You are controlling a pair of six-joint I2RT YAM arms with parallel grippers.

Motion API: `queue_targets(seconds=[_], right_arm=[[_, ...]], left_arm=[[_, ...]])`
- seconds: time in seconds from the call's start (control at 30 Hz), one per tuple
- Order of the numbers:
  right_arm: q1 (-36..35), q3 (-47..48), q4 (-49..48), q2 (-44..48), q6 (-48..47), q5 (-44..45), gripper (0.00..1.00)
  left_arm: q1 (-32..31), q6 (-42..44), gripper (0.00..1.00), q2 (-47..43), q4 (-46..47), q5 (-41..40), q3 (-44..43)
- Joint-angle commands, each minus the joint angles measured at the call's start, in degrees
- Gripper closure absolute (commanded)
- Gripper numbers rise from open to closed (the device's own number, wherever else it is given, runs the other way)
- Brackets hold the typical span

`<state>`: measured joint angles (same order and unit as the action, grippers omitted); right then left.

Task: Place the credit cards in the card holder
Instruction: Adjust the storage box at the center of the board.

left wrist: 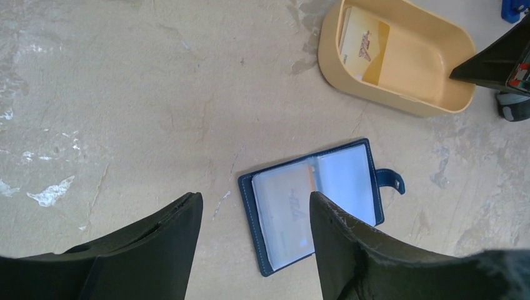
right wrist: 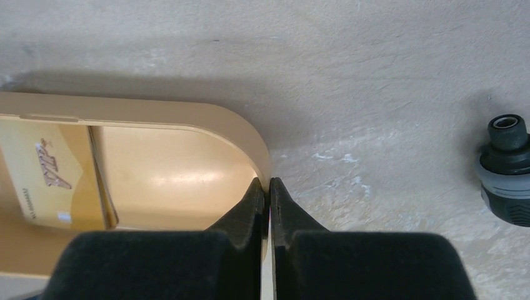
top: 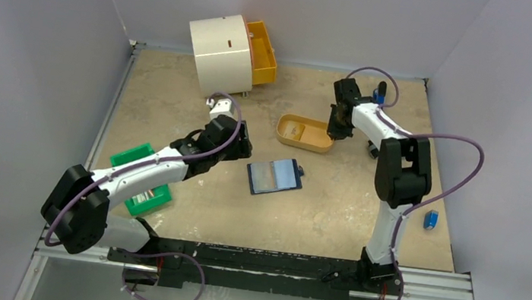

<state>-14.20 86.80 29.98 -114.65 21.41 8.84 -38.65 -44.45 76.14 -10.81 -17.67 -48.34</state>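
Left gripper (left wrist: 256, 200): jaws spread, poised over the wallet's left side. Wallet (top: 273, 175): open flat mid-table, long axis left-right, snap tab pointing right, one card (left wrist: 284, 212) in its left pocket. Tray (top: 305, 146) just beyond: more cards (top: 294, 130) at its left end, right gripper (right wrist: 267, 184) pinching its right rim.

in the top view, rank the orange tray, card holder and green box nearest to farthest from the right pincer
From the right pincer:
1. orange tray, just to the pincer's left, with its right-end rim pinched in the pincer.
2. card holder, lying open near the centre of the view, below the tray.
3. green box, far over on the left side.
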Motion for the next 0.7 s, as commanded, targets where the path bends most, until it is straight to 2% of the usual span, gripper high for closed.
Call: queue_targets(seconds=[0.0,0.13,0.17,0.3,0.37,0.4,0.5,0.67], right_arm=[[0.05,3.50,2.29,-0.32,-3.61,3.36,0.98],[0.05,4.49,3.04,-1.69,-5.13,5.54,0.98],[0.09,4.59,2.94,-1.67,-5.39,5.74,0.95],[0.10,4.49,2.39,0.56,-5.06,6.35,0.60],[0.05,4.38,2.01,2.56,-4.32,6.32,0.48],[0.05,4.42,1.83,3.52,-3.98,5.97,0.44],[-0.54,3.38,0.22,7.04,-1.91,3.64,0.42],[-6.03,-6.52,-14.49,14.63,1.98,-6.35,0.42]], left_arm=[[0.04,-0.86,0.37,-1.78,1.90,0.56,0.62],[0.07,-0.62,0.38,-1.46,2.00,0.62,0.62],[0.06,-0.64,0.38,-1.36,2.06,0.70,0.69],[0.00,-0.49,0.38,-1.32,2.26,0.94,0.66],[0.07,-0.57,0.38,-1.42,2.41,1.18,0.69],[0.07,-0.65,0.38,-1.50,2.52,1.29,0.69],[0.06,-0.84,0.38,-1.77,2.68,1.41,0.87],[0.07,-1.23,0.38,-2.37,3.13,1.32,1.79]])
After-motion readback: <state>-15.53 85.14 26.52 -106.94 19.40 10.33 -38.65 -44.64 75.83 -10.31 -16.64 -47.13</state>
